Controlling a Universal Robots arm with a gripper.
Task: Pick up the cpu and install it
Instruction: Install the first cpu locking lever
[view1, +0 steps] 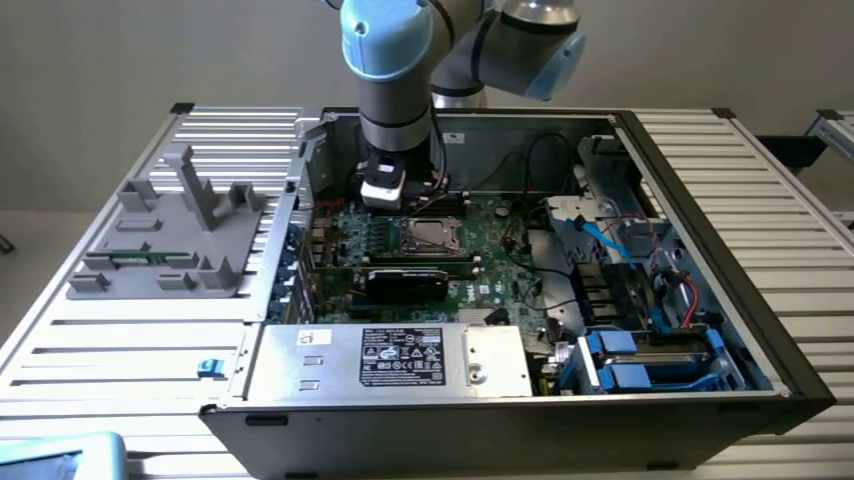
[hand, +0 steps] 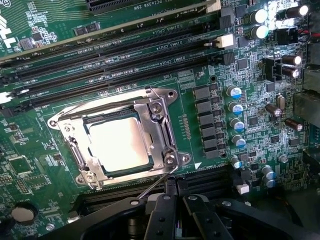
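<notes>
Wrist view: cpu (hand: 120, 145) in socket (hand: 162, 125) (hand (hand: 175, 197) closed).

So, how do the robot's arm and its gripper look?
The arm is a round silver-grey tube with light blue caps on its joints. A white and black block sits near its end. The gripper is black, with angular links and small silver screws.

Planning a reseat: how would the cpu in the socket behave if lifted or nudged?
The cpu looks flat and thin, so probably stiff and light. Its shiny top may be slippery. Boxed in by the socket frame, it likely won't slide sideways.
</notes>
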